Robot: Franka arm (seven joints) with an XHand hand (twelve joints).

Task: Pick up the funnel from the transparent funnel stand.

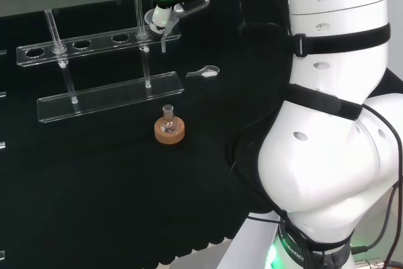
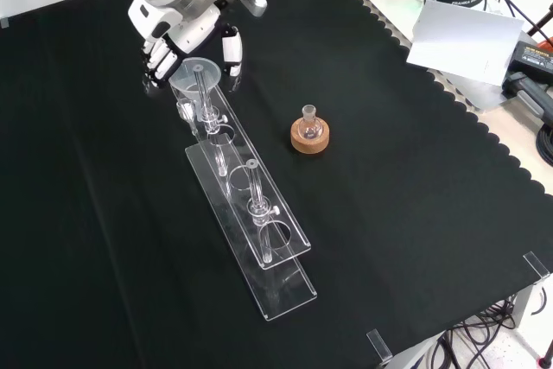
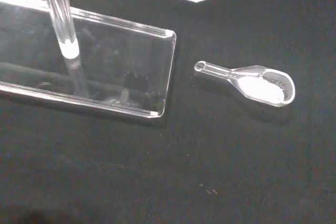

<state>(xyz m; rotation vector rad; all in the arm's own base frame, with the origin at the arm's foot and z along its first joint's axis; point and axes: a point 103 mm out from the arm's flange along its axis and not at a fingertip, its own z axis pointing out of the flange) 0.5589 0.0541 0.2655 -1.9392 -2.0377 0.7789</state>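
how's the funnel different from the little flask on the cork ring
The funnel is a wide open cone on a short stem, at the stand's end by the hand. The flask is squat with a narrow neck, resting in a cork ring on the cloth, apart from the hand. Both are clear.
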